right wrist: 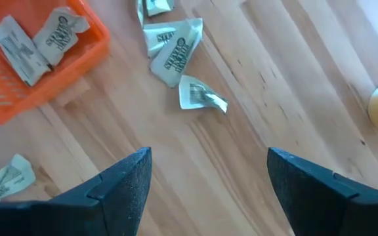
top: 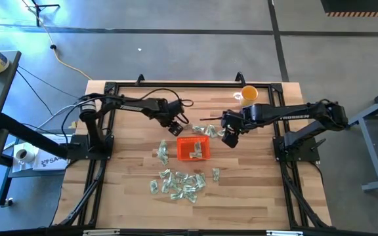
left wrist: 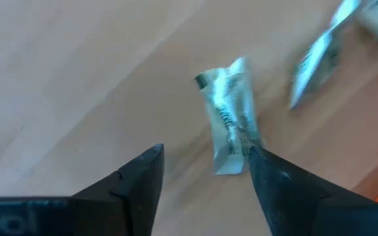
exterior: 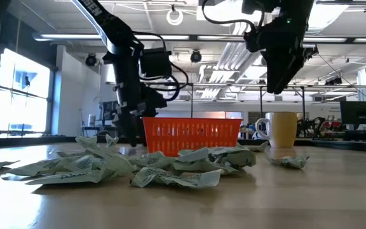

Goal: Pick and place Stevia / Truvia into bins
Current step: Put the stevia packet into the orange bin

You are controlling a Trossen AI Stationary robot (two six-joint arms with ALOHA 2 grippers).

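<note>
Green-and-white Stevia / Truvia packets lie flat on the wooden table: a pile (top: 179,183) near the front, a few (top: 164,152) left of the orange tray (top: 193,149), and some (top: 205,129) behind it. The tray holds a few packets (right wrist: 31,42). My left gripper (top: 174,126) is open and low over the table behind the tray's left corner, and one packet (left wrist: 228,121) lies just ahead of its fingers (left wrist: 203,152). My right gripper (top: 231,137) hangs open, high above the table to the right of the tray, with nothing between its fingers (right wrist: 210,154). My left gripper comes down steeply from above on the single packet, which lies flat on the table. One fingertip (left wrist: 258,160) stands at the packet's near end (left wrist: 231,164), the other well to its side. Whether that fingertip touches the packet, I cannot tell.
An orange-yellow cup (top: 249,94) stands at the back right of the table. A black frame (top: 110,88) runs around the table's edges. A few packets lie behind and right of the tray, just ahead of my right gripper.
</note>
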